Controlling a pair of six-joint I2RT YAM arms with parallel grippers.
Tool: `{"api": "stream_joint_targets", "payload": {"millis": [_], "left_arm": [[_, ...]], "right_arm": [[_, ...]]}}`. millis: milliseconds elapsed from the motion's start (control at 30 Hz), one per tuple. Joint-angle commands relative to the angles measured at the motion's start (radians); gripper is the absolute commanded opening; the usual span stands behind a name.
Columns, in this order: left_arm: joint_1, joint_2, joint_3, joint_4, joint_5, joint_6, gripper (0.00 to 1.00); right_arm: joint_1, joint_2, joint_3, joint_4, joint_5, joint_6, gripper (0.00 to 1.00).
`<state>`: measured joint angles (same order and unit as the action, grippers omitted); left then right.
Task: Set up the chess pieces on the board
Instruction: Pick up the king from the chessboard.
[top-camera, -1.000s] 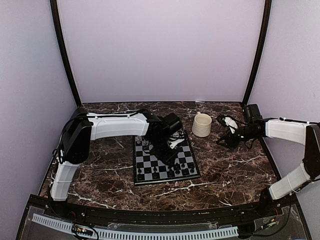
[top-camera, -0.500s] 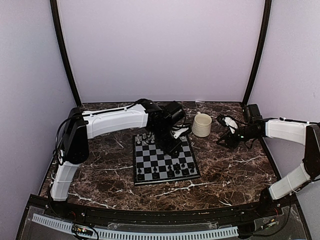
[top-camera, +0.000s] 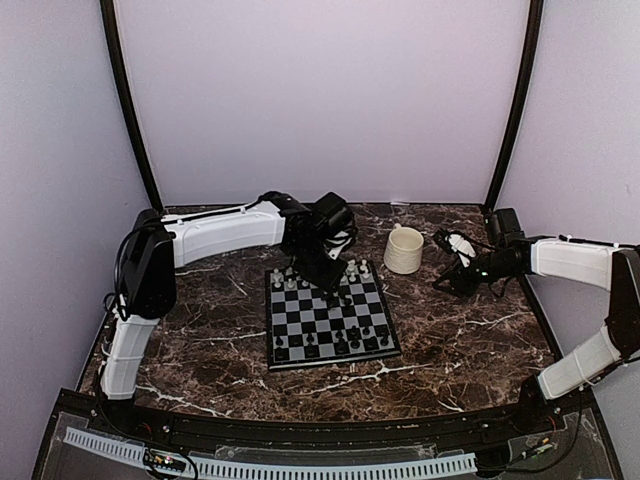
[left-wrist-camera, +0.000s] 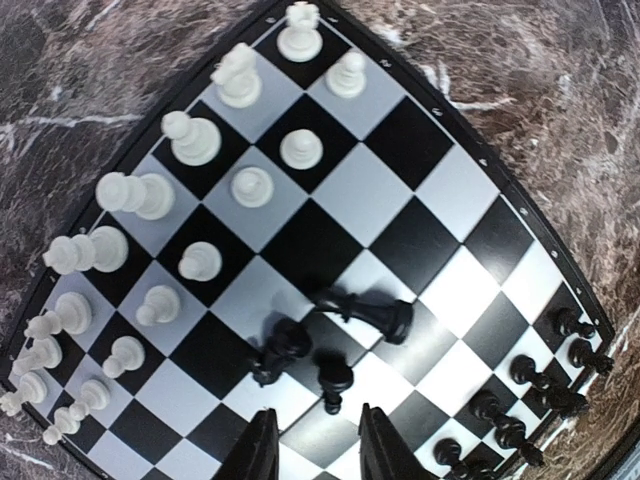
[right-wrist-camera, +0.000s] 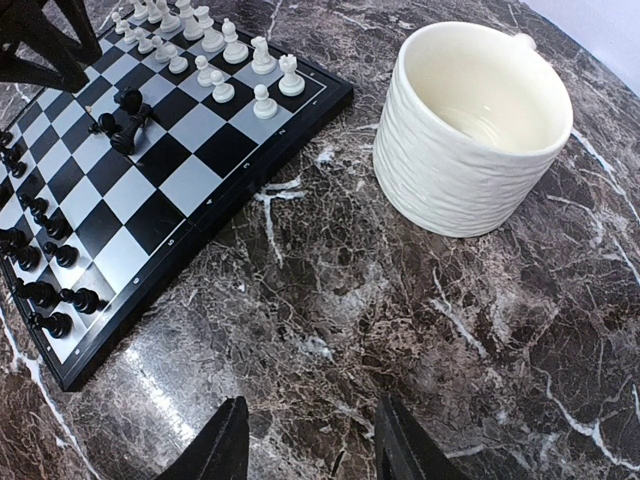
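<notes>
Left jaws (left-wrist-camera: 318, 420) part-open, empty, above board (left-wrist-camera: 440, 215) centre. Toppled black piece (left-wrist-camera: 372, 314) just ahead at 12–1 o'clock, long axis roughly 9-to-3, in line with jaw closing, so a wrist turn looks needed. Right jaws (right-wrist-camera: 312, 412) wide, empty, over counter (right-wrist-camera: 480, 330) by mug (right-wrist-camera: 470, 150), well apart; left arm nearer.

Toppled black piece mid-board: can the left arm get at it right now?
Probably yes. The left gripper hangs close above the toppled black piece, jaws apart and empty; two other black pieces crowd it.
</notes>
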<state>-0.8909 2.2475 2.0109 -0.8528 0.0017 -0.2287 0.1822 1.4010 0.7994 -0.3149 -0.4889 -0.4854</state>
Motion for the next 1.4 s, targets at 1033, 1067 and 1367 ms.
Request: {"api": "stream_joint_targets", "payload": {"millis": [1033,1067,1367], "left_arm": [[0.013,0.112,0.044,0.107,0.149,-0.139,0.35],[0.013,0.115,0.054,0.104,0.151,-0.138,0.35],[0.013,0.18,0.127,0.057,0.15,-0.124,0.36]], "right_arm": [[-0.004,0.01,-0.008,0.007,0.009,-0.006,0.44],[-0.004,0.009,-0.008,0.007,0.009,-0.005,0.44],[-0.004,0.007,-0.009,0.008,0.012,-0.006,0.44]]}}
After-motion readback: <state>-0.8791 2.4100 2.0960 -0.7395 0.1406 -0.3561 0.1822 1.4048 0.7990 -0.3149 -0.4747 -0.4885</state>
